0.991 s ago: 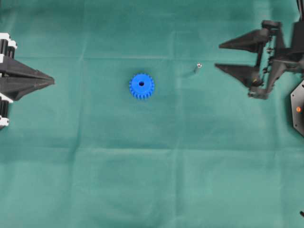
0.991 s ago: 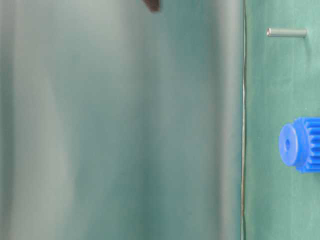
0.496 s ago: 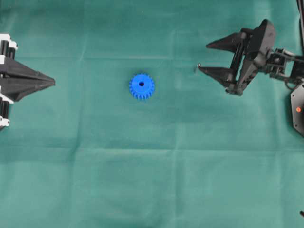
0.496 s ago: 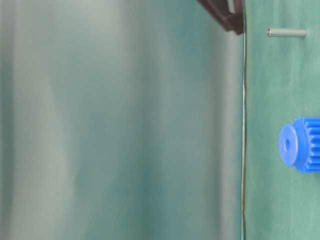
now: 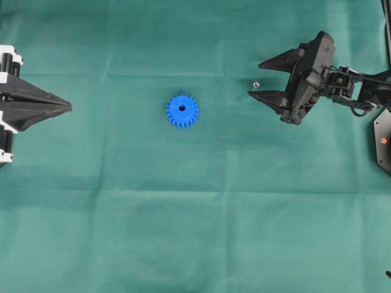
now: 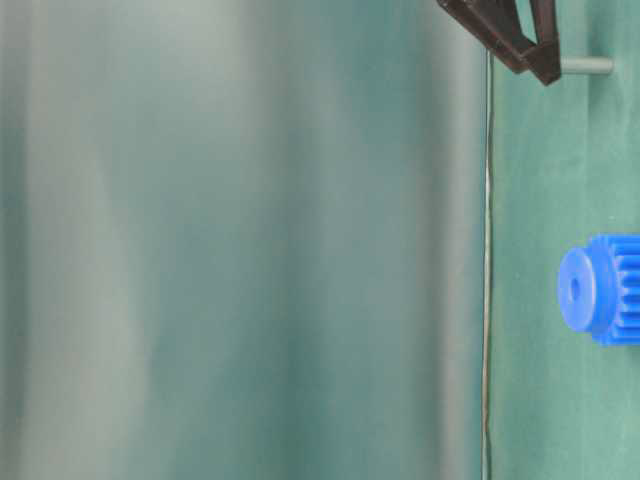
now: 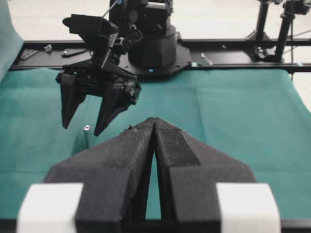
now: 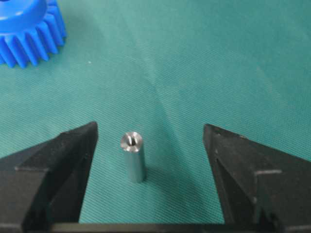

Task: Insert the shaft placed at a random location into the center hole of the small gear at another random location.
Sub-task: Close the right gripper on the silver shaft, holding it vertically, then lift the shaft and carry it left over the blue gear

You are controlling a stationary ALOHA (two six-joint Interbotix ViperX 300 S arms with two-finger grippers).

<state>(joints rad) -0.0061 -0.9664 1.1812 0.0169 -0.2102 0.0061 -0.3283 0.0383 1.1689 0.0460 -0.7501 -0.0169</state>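
Risked tipping the upright shaft [image 8: 132, 156], standing between the wide-apart fingers of the right hand [image 8: 150, 145] but nearer one side, well apart from the small gear [image 5: 182, 110], left hand [image 5: 64, 106] pressed together

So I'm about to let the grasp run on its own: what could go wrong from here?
The shaft stands upright on the cloth, nearer one finger of the open right gripper. That finger may touch first and tip it. It is thin and shiny, so it could slip or tilt in the grip, which would spoil alignment with the small gear's center hole.
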